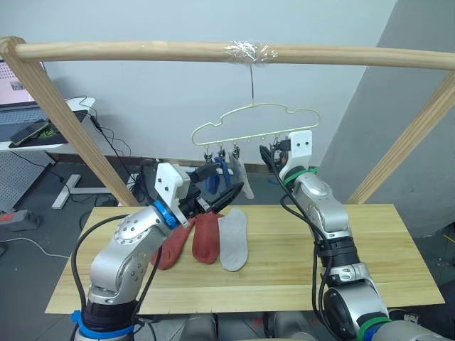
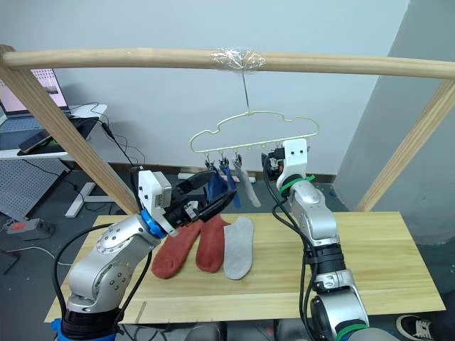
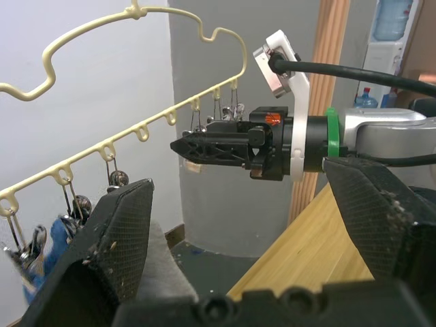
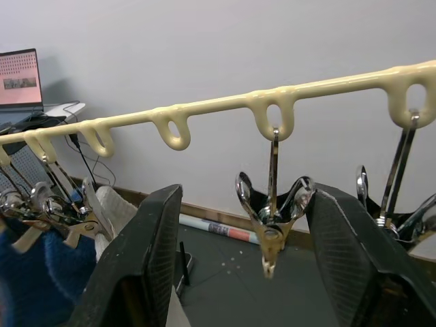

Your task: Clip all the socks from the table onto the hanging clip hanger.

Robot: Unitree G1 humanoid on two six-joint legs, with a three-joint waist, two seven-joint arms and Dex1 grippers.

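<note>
- A pale-yellow wire clip hanger (image 1: 254, 121) with a wavy outline hangs by its hook from a thick wooden pole (image 1: 142, 50), where clear tape is wrapped around the pole.
- A row of small metal clips (image 4: 272, 208) dangles from loops along the hanger's lower bar.
- At the hanger's left end, two blue socks (image 2: 220, 181) and one light grey sock (image 2: 244, 184) hang side by side from clips, with the grey one to their right.
- Below, on the table (image 1: 370, 249) of light wooden planks, three socks lie side by side near the back edge: two rust-red socks (image 2: 195, 245) on the left and a light grey sock on the table (image 2: 238, 247) just to their right.
- The left gripper (image 1: 213, 199) is raised above the socks on the table, level with the hanging socks, with its two black fingers spread apart and nothing between them.
- The right gripper (image 3: 204, 146) is lifted to the hanger's right end, pointing toward the left. In the right wrist view its fingers (image 4: 139, 266) stand wide apart on either side of an empty metal clip, not touching it.
- A desk (image 1: 43, 135) with a laptop stands in the background at the far left.
</note>
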